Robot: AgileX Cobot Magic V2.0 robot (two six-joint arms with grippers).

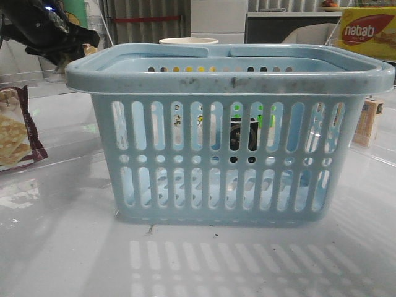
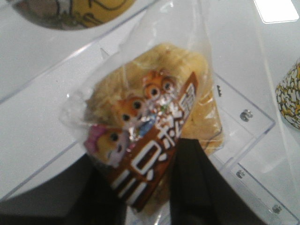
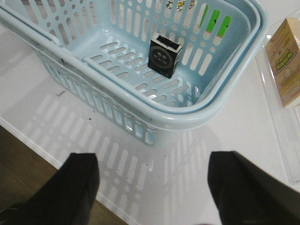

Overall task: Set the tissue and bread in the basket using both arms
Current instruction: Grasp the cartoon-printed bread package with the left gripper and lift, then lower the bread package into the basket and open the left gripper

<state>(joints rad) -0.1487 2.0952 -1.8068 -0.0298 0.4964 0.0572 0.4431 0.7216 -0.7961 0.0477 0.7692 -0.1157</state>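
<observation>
The light-blue basket (image 1: 229, 77) stands mid-table, and its rim shows in the right wrist view (image 3: 220, 110). The tissue (image 3: 164, 57), a small black pack with a whitish top, stands on the basket floor and shows dark through the slots (image 1: 238, 137). My left gripper (image 2: 143, 183) is shut on the bread (image 2: 159, 93), golden buns in a crinkly clear bag with a brown label, held above a clear tray. The left arm (image 1: 52, 28) is at the far left behind the basket. My right gripper (image 3: 152, 187) is open and empty, above the table beside the basket's corner.
A cracker packet (image 1: 15, 127) lies at the left. A small beige carton (image 1: 369, 122) stands right of the basket, also in the right wrist view (image 3: 288, 61). A yellow Nabati box (image 1: 368, 31) and a cup (image 1: 189, 41) are behind. Something green (image 1: 266, 114) shows beyond the slots.
</observation>
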